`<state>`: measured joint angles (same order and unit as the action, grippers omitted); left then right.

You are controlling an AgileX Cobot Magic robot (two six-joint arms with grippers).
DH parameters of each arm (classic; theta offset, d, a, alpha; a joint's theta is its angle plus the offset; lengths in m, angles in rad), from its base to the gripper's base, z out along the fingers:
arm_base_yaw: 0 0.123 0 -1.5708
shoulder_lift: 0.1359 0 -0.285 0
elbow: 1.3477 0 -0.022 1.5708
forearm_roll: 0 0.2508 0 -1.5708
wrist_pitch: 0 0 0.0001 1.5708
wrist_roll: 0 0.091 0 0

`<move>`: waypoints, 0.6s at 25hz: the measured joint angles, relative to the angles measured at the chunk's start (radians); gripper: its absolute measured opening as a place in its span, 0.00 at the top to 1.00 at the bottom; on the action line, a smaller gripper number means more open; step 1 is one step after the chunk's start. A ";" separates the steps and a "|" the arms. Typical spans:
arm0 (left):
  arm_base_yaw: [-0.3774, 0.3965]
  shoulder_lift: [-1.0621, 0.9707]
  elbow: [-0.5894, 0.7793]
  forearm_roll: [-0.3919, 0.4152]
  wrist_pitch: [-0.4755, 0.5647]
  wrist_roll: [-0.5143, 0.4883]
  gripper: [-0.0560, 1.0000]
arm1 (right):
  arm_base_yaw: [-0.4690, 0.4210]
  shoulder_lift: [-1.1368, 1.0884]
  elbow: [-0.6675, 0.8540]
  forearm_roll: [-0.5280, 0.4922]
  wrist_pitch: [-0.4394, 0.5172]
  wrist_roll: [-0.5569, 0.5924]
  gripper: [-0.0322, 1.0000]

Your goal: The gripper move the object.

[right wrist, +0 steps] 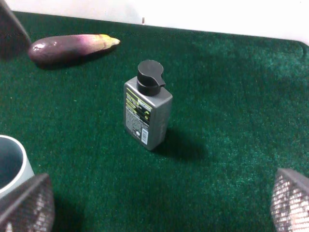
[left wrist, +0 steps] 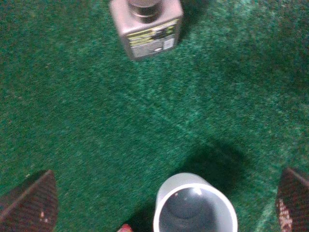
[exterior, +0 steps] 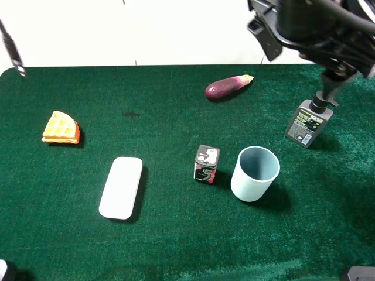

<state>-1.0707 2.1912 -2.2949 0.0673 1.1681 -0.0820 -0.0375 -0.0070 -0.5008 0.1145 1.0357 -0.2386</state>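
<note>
Right wrist camera. A grey bottle (right wrist: 147, 116) with a black cap and a printed label stands upright on the green cloth (right wrist: 231, 111), well apart from a purple eggplant (right wrist: 70, 46) lying close to the cloth's far edge. Part of the pale cup (right wrist: 12, 164), open end up, shows at the frame's margin. The right gripper (right wrist: 159, 205) has its dark fingertips (right wrist: 26, 205) spread wide, touching nothing.

**Green felt under a white wall**

You are looking at a table (exterior: 70, 246) covered in dark green felt, its far corners rounded. Behind it runs a plain white wall (exterior: 146, 29). Light from above throws soft shadows on the felt.
</note>
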 joint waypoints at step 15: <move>0.173 -0.340 0.426 0.022 -0.001 0.026 0.03 | 0.000 0.000 0.000 0.000 0.000 0.000 0.31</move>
<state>-0.8981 1.8513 -1.8694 0.0893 1.1672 -0.0556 -0.0375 -0.0070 -0.5008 0.1145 1.0357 -0.2386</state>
